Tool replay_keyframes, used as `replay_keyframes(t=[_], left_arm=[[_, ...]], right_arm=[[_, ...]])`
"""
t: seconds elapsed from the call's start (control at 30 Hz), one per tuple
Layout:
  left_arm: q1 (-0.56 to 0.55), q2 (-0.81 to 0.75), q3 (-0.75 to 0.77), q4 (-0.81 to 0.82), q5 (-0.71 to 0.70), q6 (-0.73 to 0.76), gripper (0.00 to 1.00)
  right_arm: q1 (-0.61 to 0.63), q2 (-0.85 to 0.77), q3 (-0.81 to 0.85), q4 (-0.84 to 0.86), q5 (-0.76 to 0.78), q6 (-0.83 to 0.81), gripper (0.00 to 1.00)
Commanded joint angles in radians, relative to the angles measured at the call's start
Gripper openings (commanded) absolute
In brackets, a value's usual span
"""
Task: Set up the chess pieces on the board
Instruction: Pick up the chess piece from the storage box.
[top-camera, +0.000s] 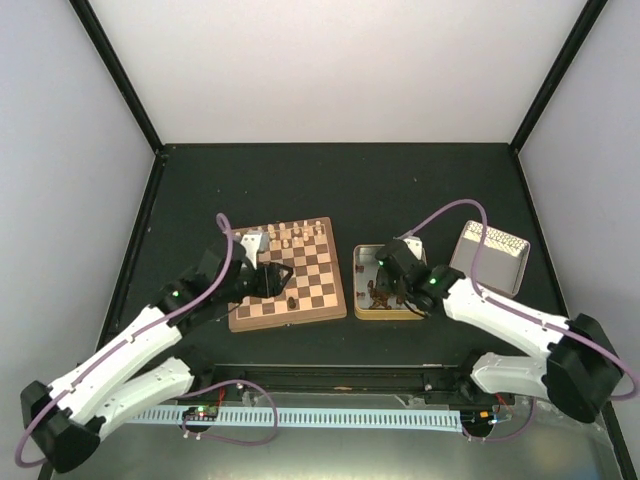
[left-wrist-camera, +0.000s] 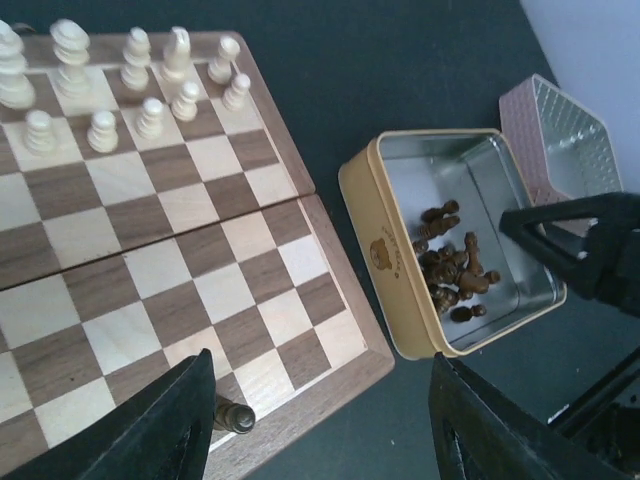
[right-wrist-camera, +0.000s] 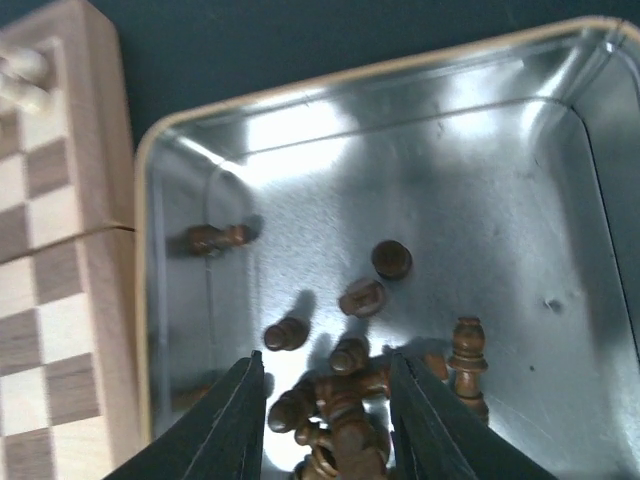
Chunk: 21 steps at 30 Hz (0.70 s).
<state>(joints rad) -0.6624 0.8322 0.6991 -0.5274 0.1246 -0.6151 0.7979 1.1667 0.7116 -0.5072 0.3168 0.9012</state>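
Fetching step, by my reading: one dark man (left-wrist-camera: 235, 415) stands on the board's (left-wrist-camera: 150, 270) near edge by the left gripper (left-wrist-camera: 322, 360), jaws wide. To the right, the right gripper (right-wrist-camera: 325, 358) straddles the chess pieces (right-wrist-camera: 335, 420) heaped in the tin (right-wrist-camera: 480, 180), jaws apart; closing on one comes next. Pale chessmen (left-wrist-camera: 130, 80) fill the far rows. Dark desk (top-camera: 400, 190), pale walls (top-camera: 340, 70).

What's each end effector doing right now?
Left end effector: open, empty, above the board.
Right end effector: open, straddling the chess pieces in the tin, none gripped.
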Motion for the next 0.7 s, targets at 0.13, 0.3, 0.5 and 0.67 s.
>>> replay_keyframes(t=[0.13, 0.3, 0.5, 0.67], left_arm=[[0.001, -0.228, -0.104, 0.088, -0.162, -0.02, 0.63], [0.002, -0.294, -0.123, 0.089, -0.181, -0.02, 0.66], [0.003, -0.273, -0.119, 0.068, -0.179, -0.015, 0.66], [0.003, -0.27, -0.116, 0.063, -0.182, -0.004, 0.66]], right_arm=[[-0.051, 0.171, 0.07, -0.059, -0.072, -0.114, 0.25], [-0.051, 0.245, 0.102, -0.052, -0.059, -0.12, 0.25], [-0.052, 0.333, 0.152, -0.068, -0.026, -0.119, 0.26], [-0.053, 0.385, 0.174, -0.09, 0.007, -0.11, 0.26]])
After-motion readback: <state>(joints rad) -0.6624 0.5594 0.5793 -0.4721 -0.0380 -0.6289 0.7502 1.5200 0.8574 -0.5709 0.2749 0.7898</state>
